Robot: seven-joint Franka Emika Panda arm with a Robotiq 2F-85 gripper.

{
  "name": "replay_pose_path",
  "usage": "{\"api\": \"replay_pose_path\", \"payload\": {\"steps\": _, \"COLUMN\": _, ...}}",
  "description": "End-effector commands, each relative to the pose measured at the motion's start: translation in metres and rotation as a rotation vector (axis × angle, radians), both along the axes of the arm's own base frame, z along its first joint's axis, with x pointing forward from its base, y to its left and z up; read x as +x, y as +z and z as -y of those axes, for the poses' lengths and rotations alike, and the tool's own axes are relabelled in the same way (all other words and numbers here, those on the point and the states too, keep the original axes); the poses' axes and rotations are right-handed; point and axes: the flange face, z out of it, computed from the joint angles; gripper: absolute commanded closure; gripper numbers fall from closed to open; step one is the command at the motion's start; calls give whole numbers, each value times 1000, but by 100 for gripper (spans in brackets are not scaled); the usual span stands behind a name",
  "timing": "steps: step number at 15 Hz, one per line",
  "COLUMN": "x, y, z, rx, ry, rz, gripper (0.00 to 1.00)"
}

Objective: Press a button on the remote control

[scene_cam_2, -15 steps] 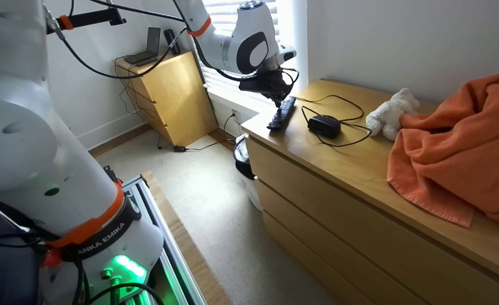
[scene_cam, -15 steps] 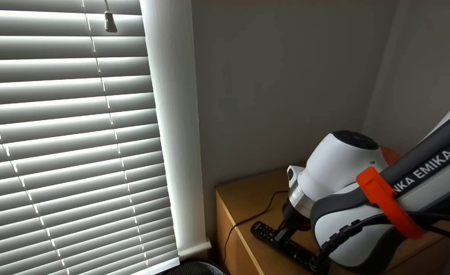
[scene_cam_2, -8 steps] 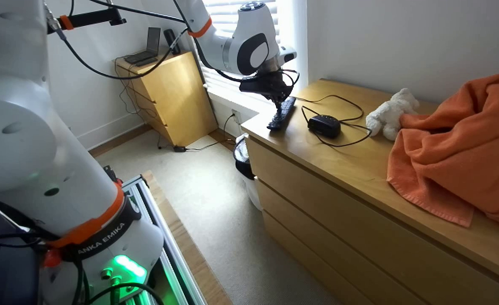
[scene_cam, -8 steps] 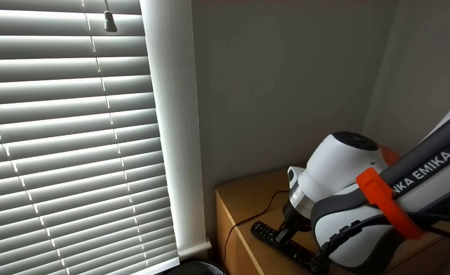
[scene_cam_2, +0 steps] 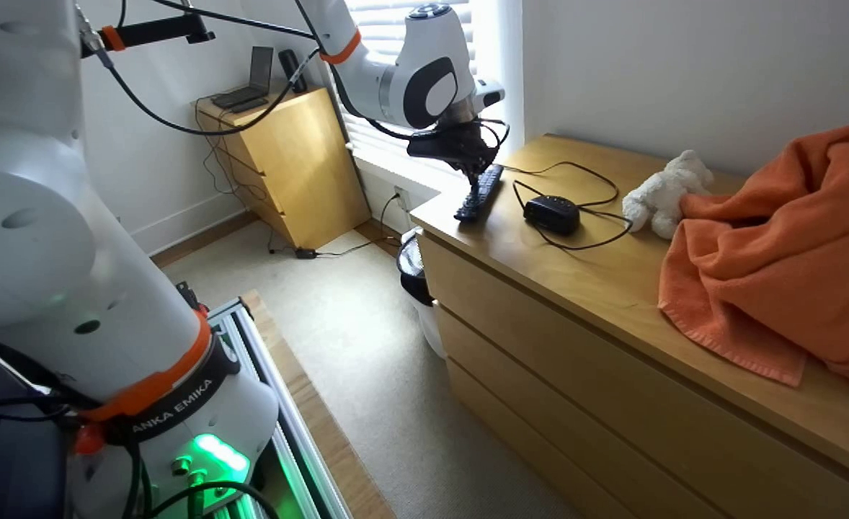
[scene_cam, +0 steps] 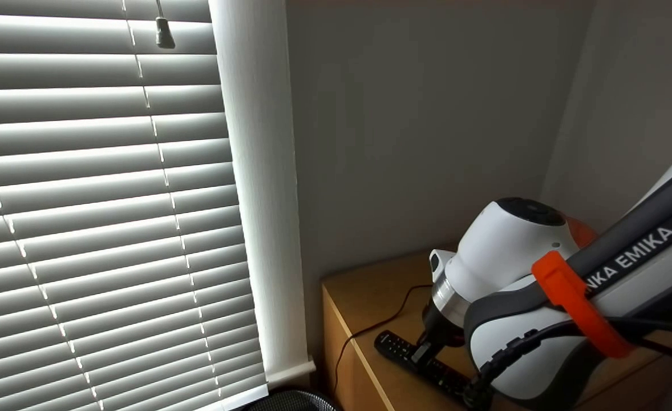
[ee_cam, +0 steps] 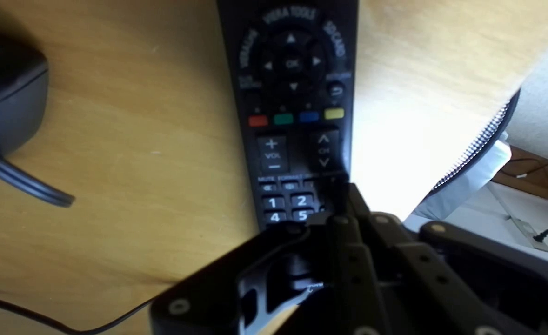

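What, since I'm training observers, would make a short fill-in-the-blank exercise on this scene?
On the remote control, the red button and blue button flank a ____ one.
In the wrist view, right of the VOL button is one marked ____.
In an exterior view, the towel is coloured ____.
Missing words: green; CH; orange.

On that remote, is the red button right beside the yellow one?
No: in the wrist view, the green button and blue button lie between the red button and yellow button.
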Motion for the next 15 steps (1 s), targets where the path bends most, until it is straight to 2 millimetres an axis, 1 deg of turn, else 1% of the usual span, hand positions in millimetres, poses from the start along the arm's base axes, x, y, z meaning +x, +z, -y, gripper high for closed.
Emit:
{"api": "replay_pose_path", "payload": {"steps": 1, "x": -6, "y": -22, "z": 1, "rx": -6, "ry": 6, "rz": -58, "gripper": 100}}
{"api": "replay_pose_path", "payload": {"steps": 5, "x": -6, "y": -24, "z": 2, "rx": -3, "ry": 4, "rz": -65, "gripper": 100}}
{"api": "replay_pose_path", "payload": {"steps": 10, "x": -11, "y": -37, "z": -3, "rx": -1, "ry": 14, "rz": -96, "gripper": 100}}
{"api": "replay_pose_path", "payload": {"steps": 13, "x": -10, "y": -36, "z": 0, "rx": -3, "ry": 10, "rz": -97, "gripper": 100}}
{"api": "replay_pose_path", "payload": {"steps": 15, "x": -7, "y": -31, "z": 3, "rx": -4, "ry": 4, "rz": -84, "gripper": 100}}
